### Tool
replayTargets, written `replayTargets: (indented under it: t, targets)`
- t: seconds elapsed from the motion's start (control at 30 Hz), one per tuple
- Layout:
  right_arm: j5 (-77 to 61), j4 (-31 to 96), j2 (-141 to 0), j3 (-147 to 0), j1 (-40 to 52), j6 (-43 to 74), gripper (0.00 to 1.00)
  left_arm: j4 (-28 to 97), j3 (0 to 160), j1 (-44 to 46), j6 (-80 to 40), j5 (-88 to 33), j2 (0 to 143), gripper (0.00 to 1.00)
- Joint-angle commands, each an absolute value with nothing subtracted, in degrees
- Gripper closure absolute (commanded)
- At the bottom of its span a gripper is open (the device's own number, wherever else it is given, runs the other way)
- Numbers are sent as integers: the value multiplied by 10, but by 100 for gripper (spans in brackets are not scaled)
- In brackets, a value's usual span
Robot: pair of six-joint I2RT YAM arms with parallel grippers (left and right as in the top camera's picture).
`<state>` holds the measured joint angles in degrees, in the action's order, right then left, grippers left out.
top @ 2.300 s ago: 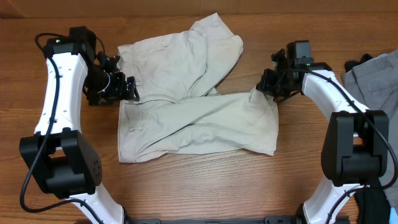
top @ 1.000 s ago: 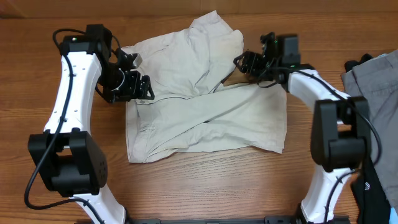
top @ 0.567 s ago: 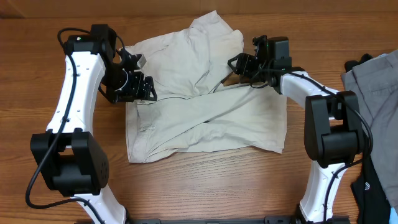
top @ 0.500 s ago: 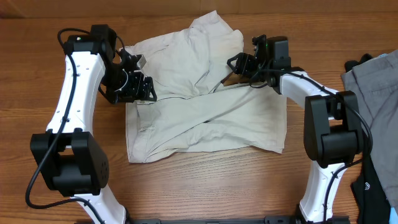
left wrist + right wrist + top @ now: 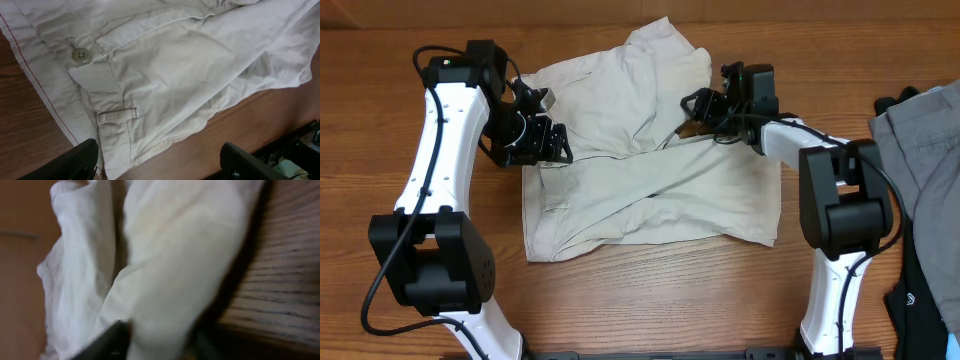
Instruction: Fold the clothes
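Across the middle of the table lie the shorts, spread mostly flat, with the waistband to the left and the 2 legs running right. The upper leg is rumpled and angles up toward the far edge. The lower leg lies flatter, its hem near the right arm's base, and a strip of wood shows between the 2 hems.

The left gripper sits at the waistband's left edge, about halfway along it. In the left wrist view the shorts fill most of the picture. A button and a belt loop show by a pocket seam. The left gripper stands wide, its fingers far apart at the bottom of the picture with waistband cloth between them and nothing pinched.

The right gripper is at the upper leg's hem, just above the gap between the legs. Its wrist view is blurred and very close. A thick fold of the shorts runs down into the right gripper, whose fingers stand narrow against either side of it, closing on the fold.

At the right edge lies a grey garment, well apart from the shorts. Below it, near the corner, is a black garment with a small white logo.
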<state>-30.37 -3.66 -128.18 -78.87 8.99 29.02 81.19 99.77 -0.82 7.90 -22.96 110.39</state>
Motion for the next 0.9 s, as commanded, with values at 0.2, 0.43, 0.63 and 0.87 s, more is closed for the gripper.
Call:
replayTargets:
  t: [0.2, 0.43, 0.63, 0.87]
  targets:
    - [-325, 4, -1213, -800, 52, 245, 96, 819, 994, -6, 93, -239, 1105, 19]
    - [-200, 152, -1094, -800, 58, 143, 74, 813, 994, -6, 103, -239, 1105, 19]
    - [-106, 206, -1098, -800, 74, 114, 58, 809, 994, -6, 103, -239, 1105, 19]
    - [-87, 236, -1105, -799, 25, 140, 35, 809, 994, -3, 101, -241, 1105, 19]
